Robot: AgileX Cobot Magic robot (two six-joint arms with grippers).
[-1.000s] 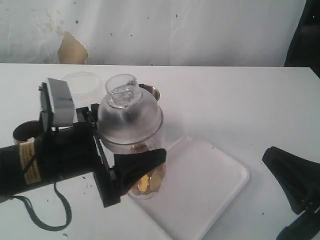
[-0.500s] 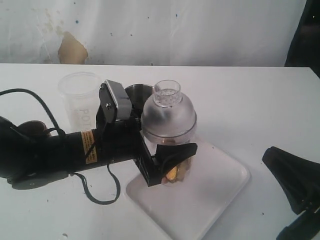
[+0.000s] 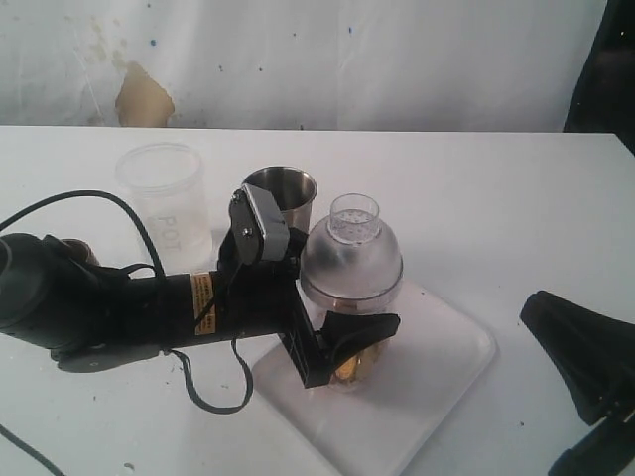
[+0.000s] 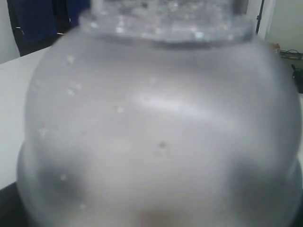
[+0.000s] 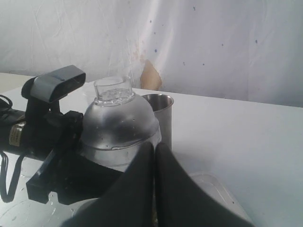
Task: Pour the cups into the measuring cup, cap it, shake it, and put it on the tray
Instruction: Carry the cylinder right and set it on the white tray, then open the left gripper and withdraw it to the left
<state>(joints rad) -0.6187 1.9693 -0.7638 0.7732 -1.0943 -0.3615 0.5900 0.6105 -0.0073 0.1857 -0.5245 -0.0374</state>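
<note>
The measuring cup stands upright with its clear domed lid on, and gold-coloured contents show at its bottom. My left gripper is shut on its lower wall, and its base is at the near-left part of the white tray; I cannot tell whether it touches. The lid fills the left wrist view. Behind stand the steel tumbler and, to its left, the frosted cup. I cannot see the brown-gold bowl. My right gripper rests at the lower right, its fingers pressed together on nothing.
The left arm and its cable lie across the table's left front. A wall with a brown patch runs behind the table. The tray's far right corner lies bare near the right gripper.
The left gripper has carried the capped measuring cup to the right and lower, from beside the tray to its near-left part. The frosted cup and tumbler came into view. The right gripper stayed still.
</note>
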